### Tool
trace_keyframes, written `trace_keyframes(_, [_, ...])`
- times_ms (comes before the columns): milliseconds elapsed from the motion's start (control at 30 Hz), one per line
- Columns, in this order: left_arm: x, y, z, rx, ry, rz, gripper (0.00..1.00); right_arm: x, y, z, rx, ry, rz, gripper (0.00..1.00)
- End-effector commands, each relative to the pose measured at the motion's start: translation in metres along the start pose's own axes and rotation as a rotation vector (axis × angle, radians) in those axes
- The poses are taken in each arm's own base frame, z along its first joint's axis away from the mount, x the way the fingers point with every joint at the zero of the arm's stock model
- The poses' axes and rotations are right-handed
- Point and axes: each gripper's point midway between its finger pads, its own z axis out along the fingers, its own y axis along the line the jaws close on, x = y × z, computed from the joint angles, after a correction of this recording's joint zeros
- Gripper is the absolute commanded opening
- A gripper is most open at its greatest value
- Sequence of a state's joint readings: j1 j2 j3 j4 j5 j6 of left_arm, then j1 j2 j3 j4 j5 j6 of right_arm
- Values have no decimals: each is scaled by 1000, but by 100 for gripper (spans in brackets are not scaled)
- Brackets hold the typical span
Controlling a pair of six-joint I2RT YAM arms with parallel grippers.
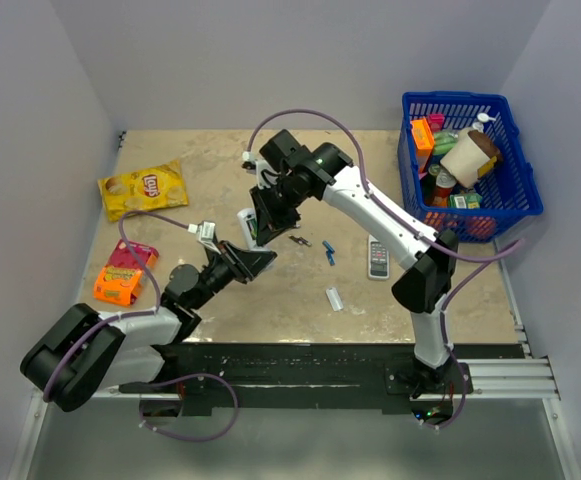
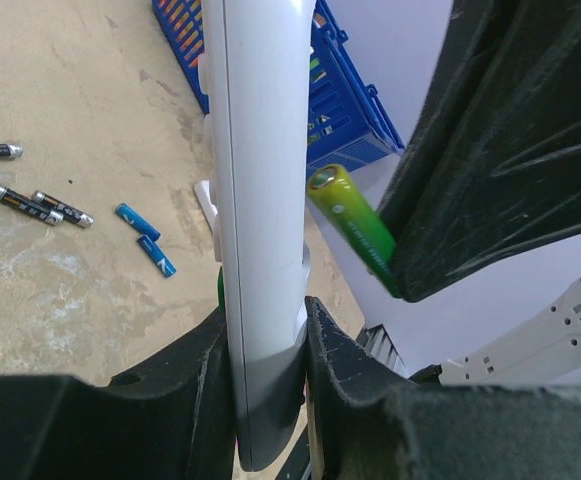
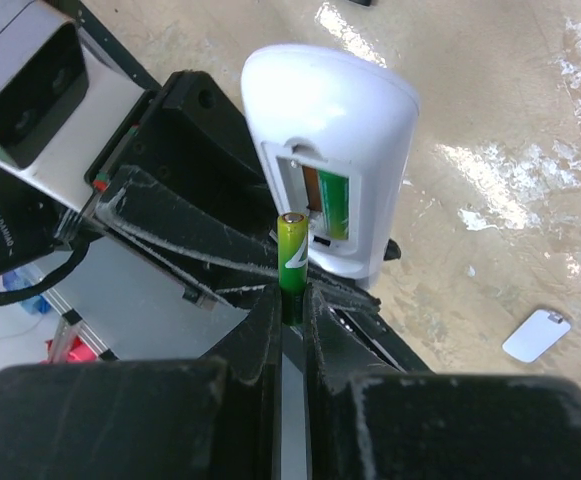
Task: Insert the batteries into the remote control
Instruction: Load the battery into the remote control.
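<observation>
While left tool [image 2: 267,335] clamps the remote control [image 2: 260,150], right tool [image 3: 290,303] pinches a battery [image 3: 292,245] beside it.

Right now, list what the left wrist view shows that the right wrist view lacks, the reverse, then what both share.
Left wrist only: loose dark cells, blue cells and the blue basket. Right wrist only: the open compartment with one green battery seated, and a white cover on the table. Both: the white remote in the left fingers, a second green battery in the right fingers.
</observation>
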State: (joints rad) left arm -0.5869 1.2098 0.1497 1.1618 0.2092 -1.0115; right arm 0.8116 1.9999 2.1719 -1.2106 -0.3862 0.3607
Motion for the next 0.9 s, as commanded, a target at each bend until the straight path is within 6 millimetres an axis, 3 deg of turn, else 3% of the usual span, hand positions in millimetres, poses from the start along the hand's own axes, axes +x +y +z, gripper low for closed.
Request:
trace_keyframes(0, [-18,-25,9,89,-59,50,0,-6,8,-1,-22,-16,8,0])
trace_keyframes(867, [-15,-31,13,97,-43,50,0,-34,7,4,9,-107,24,0])
